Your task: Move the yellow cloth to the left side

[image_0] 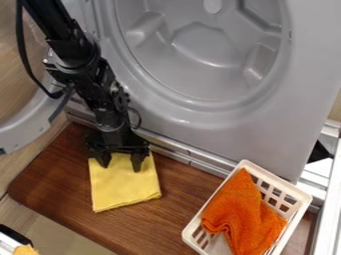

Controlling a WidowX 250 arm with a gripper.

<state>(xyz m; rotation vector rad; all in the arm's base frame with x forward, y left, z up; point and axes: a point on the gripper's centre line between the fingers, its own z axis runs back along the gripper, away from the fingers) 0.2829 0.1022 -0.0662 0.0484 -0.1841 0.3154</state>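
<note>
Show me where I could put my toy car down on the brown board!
Bare wood shows on the board left of the yellow cloth, and between that cloth and the white basket. It's crowded at the cloth's top edge, where the gripper has its jaws apart, and in the basket, where the orange cloth lies.
</note>
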